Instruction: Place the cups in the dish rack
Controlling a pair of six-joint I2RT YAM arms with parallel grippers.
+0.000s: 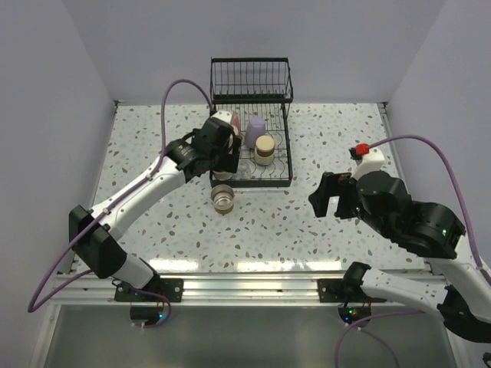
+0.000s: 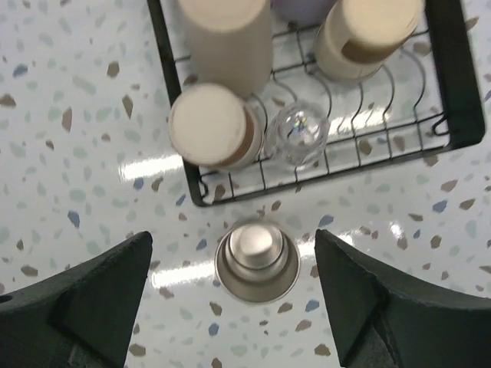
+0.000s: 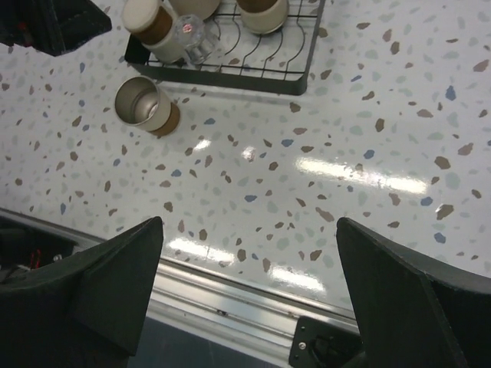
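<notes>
Pale walls (image 1: 46, 69) box in a speckled desk (image 1: 322, 146). The left fingers (image 2: 84, 307) spread wide, holding nothing, above a steel-lined cup (image 2: 256, 261) standing upright on the desk just before the dish rack (image 2: 459, 77). The left wrist view shows a clear cup (image 2: 298, 136) (partly visible from overhead) in the tray beside an upturned brown cup (image 2: 211, 125). A lavender cup (image 1: 255, 129) and a beige cup (image 1: 265, 148) stand there too. The right fingers (image 3: 100, 284) are wide and empty, well apart from the rack.

Wire dish rack (image 1: 261, 185) holding lavender cup (image 1: 255, 129) and beige cup (image 1: 265, 149), shiny-lined cup (image 1: 223, 197) upright on table (image 1: 153, 142) nearby
</notes>
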